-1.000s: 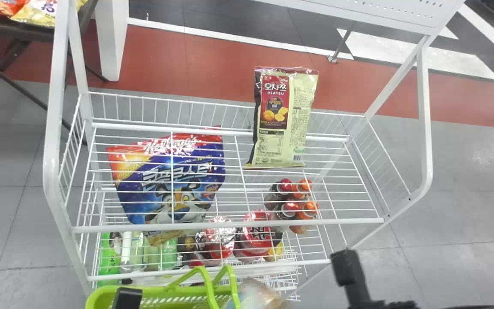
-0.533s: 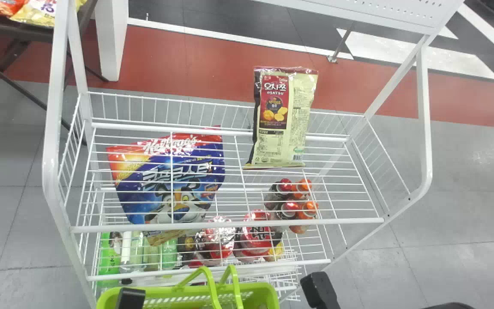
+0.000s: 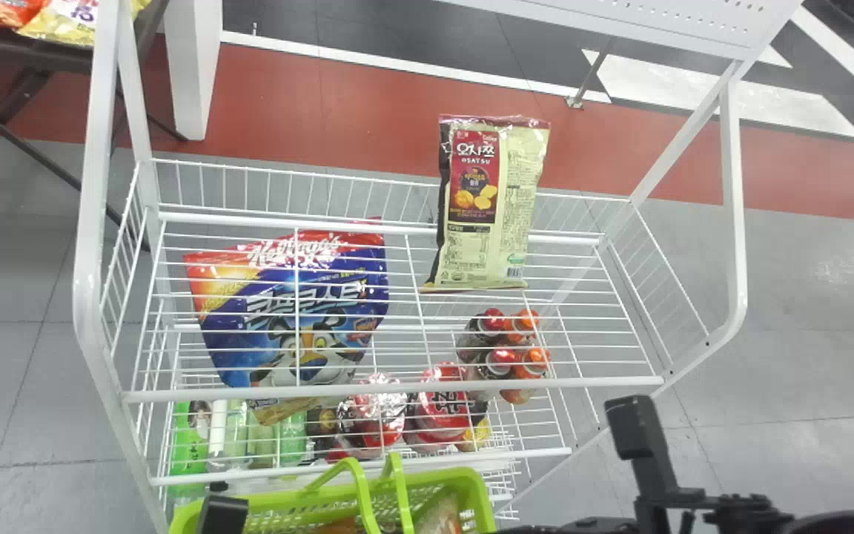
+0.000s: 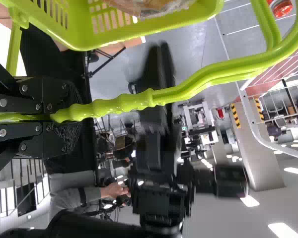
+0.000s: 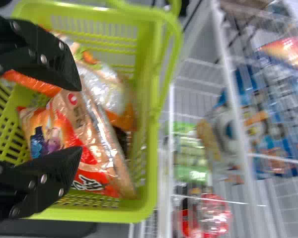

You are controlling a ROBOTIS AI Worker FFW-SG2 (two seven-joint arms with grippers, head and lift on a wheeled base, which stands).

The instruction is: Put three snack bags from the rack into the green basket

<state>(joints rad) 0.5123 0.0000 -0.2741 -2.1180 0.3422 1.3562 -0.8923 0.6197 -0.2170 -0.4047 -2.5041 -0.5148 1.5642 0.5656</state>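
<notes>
Holding the basket's handle (image 4: 119, 103): left gripper (image 3: 223, 513), at the bottom edge of the head view, beside the basket (image 3: 482, 504). Left wrist view: fingers closed around the green grip, clenched, handle coming out between them.

Right gripper (image 3: 597, 526) is near the bottom edge too, right of the basket in head view. Per the right wrist view, right gripper (image 5: 80, 118) is released: fingers spread wide above the basket, nothing pinched. Can't tell if either fingertip brushes a pack.

In basket: red-orange pack (image 5: 92, 168) lying slanted, silvery pack (image 5: 107, 91) with orange ends next to it. Orange strip (image 5: 32, 84) partly behind one finger, possibly another pack.

On rack (image 3: 390, 389): beige-maroon snack bag (image 3: 490, 208) upright at the back of the top wire shelf, right of middle. Blue bag (image 3: 308, 319) under the wires, left side. Capped bottles (image 3: 523, 363) below the shelf on the right, red cups (image 3: 445, 408) in front-left of those. Green bottle (image 3: 190, 445) low at left. More bags (image 3: 64, 22) on a dark table (image 3: 12, 52), upper left.
</notes>
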